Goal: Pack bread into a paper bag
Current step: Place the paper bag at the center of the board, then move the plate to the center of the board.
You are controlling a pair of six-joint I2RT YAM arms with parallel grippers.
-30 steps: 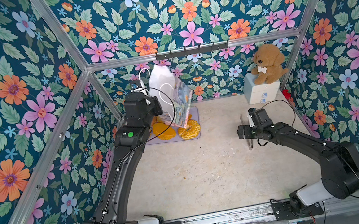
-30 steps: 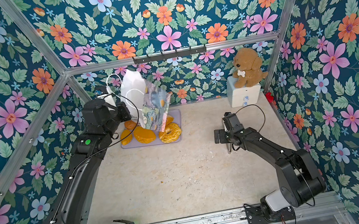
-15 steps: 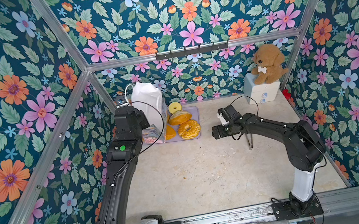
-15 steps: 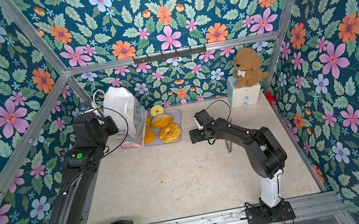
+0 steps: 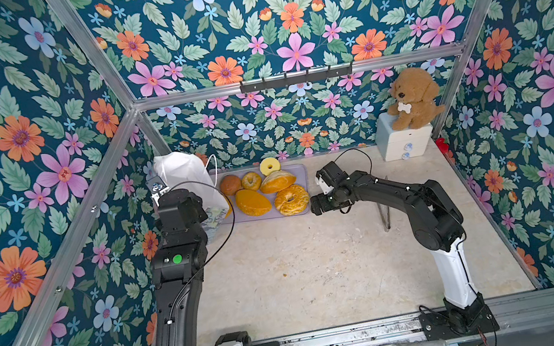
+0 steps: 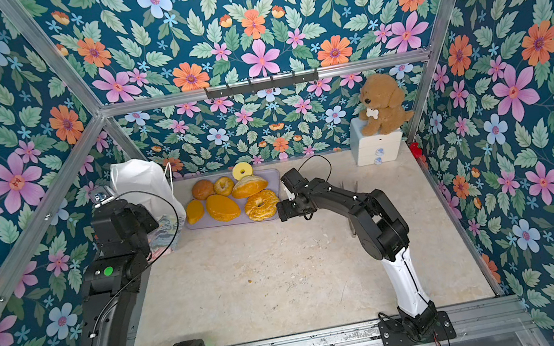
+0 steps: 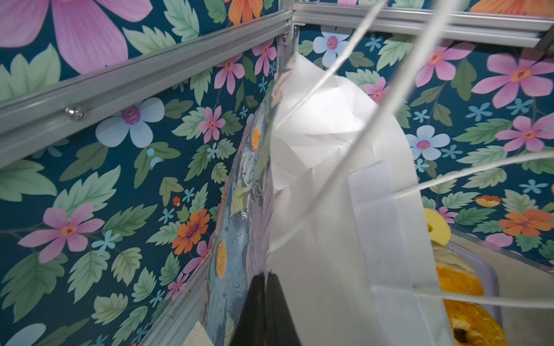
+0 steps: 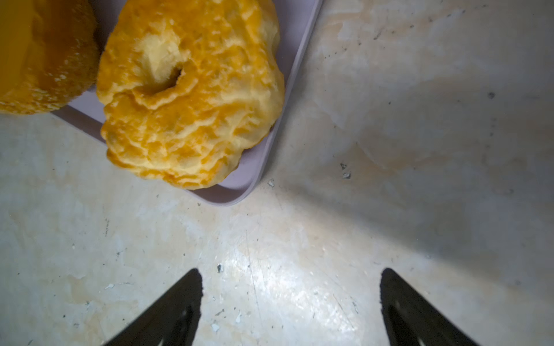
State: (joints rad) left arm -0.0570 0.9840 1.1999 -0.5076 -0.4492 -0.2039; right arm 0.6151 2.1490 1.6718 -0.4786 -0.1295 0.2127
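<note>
The left pincer [image 7: 265,278] is clenched on an edge of the paper bag [image 5: 183,175] in the far left corner of the counter [image 5: 304,273]; the right pincer [image 8: 289,271] hangs spread beside the lilac tray [image 8: 239,191], near the knobbly golden ring [image 5: 291,199]

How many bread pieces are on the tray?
7: yellow ring at back; brown bun, small ring, split loaf mid-row; small oval, big oval, knobbly ring in front; bag may hide more.
</note>
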